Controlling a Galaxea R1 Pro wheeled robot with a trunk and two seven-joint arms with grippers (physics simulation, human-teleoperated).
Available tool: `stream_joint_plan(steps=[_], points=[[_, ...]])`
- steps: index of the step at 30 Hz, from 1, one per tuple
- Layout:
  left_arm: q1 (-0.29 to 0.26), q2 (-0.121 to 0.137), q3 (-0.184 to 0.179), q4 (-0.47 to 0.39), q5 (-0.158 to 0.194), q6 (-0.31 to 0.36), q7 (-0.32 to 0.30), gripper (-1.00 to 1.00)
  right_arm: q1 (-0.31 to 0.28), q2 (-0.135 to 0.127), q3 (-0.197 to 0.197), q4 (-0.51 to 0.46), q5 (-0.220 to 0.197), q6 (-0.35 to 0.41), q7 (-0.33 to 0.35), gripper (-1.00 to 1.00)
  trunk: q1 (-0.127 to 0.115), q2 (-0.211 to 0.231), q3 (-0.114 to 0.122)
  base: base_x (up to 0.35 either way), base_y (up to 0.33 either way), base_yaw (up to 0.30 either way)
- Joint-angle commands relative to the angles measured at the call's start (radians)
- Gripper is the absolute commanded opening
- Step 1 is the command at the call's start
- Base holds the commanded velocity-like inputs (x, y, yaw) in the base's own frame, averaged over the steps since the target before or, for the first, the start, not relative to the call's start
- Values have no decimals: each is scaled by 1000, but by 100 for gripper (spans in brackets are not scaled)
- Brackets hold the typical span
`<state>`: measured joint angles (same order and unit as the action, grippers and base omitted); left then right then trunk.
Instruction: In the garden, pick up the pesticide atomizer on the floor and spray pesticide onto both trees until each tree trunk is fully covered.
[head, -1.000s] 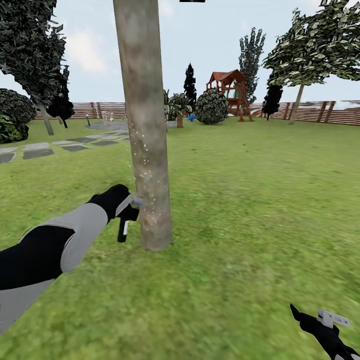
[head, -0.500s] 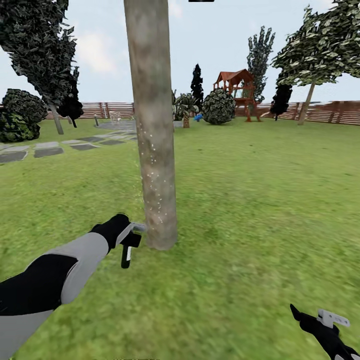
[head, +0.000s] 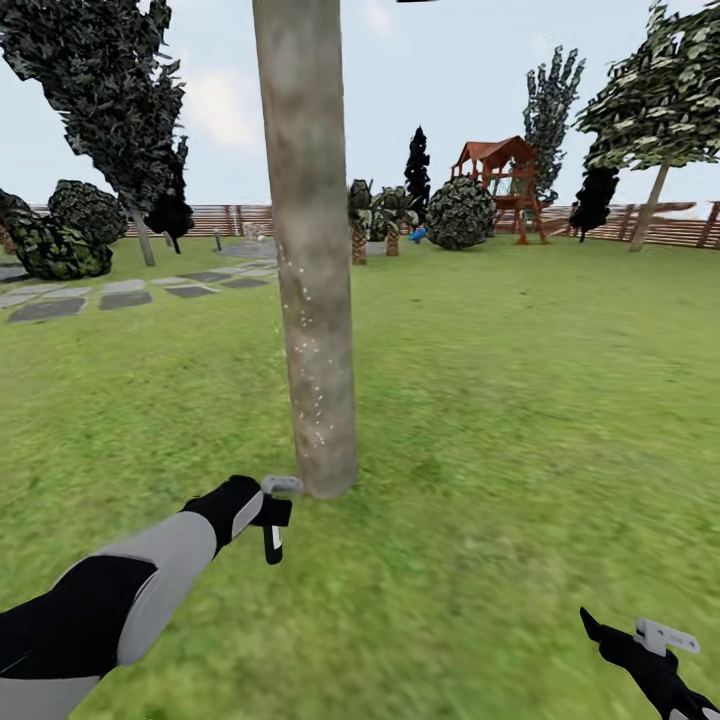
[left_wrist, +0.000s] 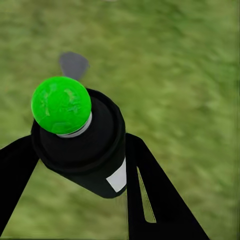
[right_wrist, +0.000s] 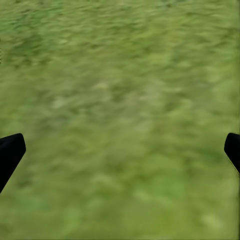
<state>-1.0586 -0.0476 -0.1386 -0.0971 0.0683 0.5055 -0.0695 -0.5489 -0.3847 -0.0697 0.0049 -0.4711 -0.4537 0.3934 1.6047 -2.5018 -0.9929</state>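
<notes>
We have the pesticide atomizer (left_wrist: 82, 145) clamped between our left gripper's (head: 268, 515) fingers, held low just beside the foot of the near tree trunk (head: 312, 250), over the grass (head: 520, 400). White flecks dot the lower trunk, so we judge its spraying under way but incomplete. The second tree (head: 655, 110) stands well apart by the fence (head: 690, 230), apparently untreated, and our right gripper (head: 650, 650) hangs spread and empty.

Tree trunk (head: 312, 250) crown cut off at top; right tool (head: 660, 665) cropped by corner.
</notes>
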Motion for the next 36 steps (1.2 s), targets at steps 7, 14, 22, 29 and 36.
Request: stream_joint_plan(steps=[7, 14, 22, 29, 36], points=[[5, -1, -9, -1, 7, -1, -1, -100, 0, 0, -7, 1, -3, 0, 7, 100, 0, 0, -1, 0, -309, 246], [5, -1, -9, -1, 7, -2, -1, -100, 0, 0, -7, 1, -3, 0, 7, 100, 0, 0, -1, 42, -322, 253], [6, -2, -9, -1, 7, -2, 0, -100, 0, 0, -7, 1, -3, 0, 7, 100, 0, 0, -1, 160, -312, 252], [12, -24, -10, -1, 7, -2, 2, -100, 0, 0, -7, 1, -3, 0, 7, 100, 0, 0, -1, 72, -319, 205], [12, -24, -9, -1, 7, -2, 2, -100, 0, 1, -7, 1, -3, 0, 7, 100, 0, 0, -1, 1, -329, 20]])
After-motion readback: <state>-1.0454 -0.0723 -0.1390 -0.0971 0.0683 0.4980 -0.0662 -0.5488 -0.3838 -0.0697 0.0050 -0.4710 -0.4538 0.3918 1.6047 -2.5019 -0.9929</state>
